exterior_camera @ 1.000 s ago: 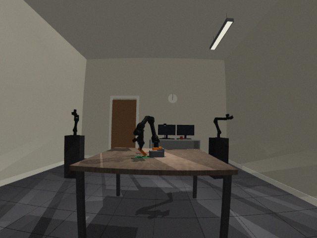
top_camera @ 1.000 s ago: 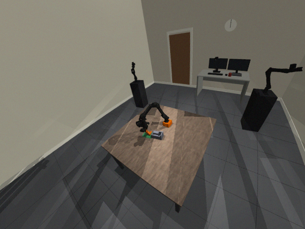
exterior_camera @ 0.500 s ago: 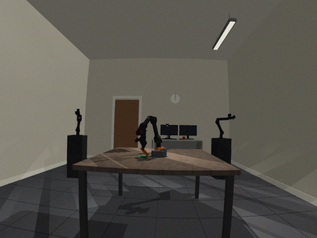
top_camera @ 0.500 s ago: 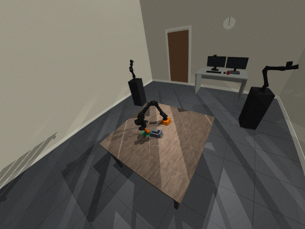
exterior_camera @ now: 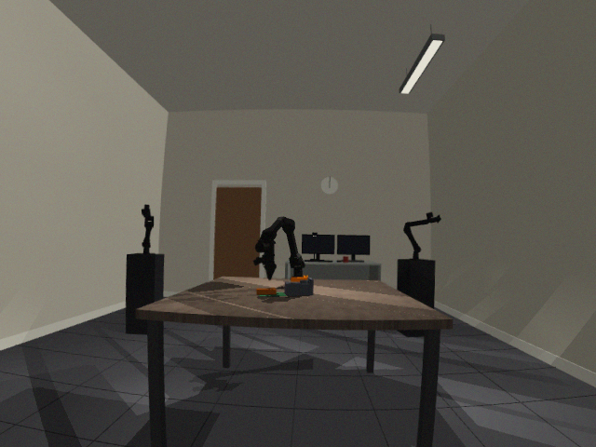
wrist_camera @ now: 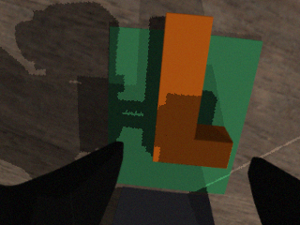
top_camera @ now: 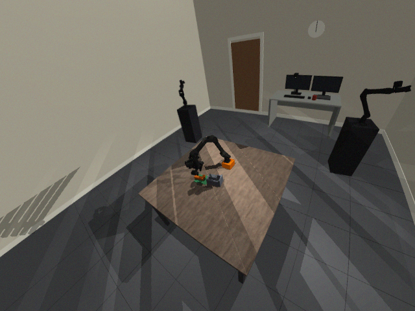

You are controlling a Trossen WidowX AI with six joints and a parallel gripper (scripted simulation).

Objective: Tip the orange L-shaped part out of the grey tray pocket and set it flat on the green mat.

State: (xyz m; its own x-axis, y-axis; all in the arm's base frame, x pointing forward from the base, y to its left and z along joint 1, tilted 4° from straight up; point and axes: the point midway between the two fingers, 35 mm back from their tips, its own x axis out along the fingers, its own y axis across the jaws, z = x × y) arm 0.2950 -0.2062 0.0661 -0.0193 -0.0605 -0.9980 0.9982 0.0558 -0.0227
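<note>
— Where is the orange part (wrist_camera: 187, 89) now?

— It lies flat on the green mat (wrist_camera: 236, 70). In the wrist view you can see its whole L shape. The long bar points to the far side of the mat, and the short foot sticks out to the right at the near end. The far tip of the bar reaches just past the mat's far edge.

— Is the tool (wrist_camera: 187, 180) holding it?

— No. The tool is wide open and holds nothing. Its two dark fingers show at the bottom corners of the wrist view, one on each side, and neither one touches the part. From the front, the tool (exterior_camera: 270, 274) hangs in the air above the part (exterior_camera: 265, 291).

— And the tray?

— The grey tray (exterior_camera: 299, 288) sits on the tabletop (exterior_camera: 336, 307) just right of the mat (exterior_camera: 272, 295). From the top view, the mat (top_camera: 200, 179) and the tray (top_camera: 214, 179) are side by side.

— What is the arm doing?

— It bends up in an arch from its orange base (top_camera: 228, 164) and leans over the mat.
</note>
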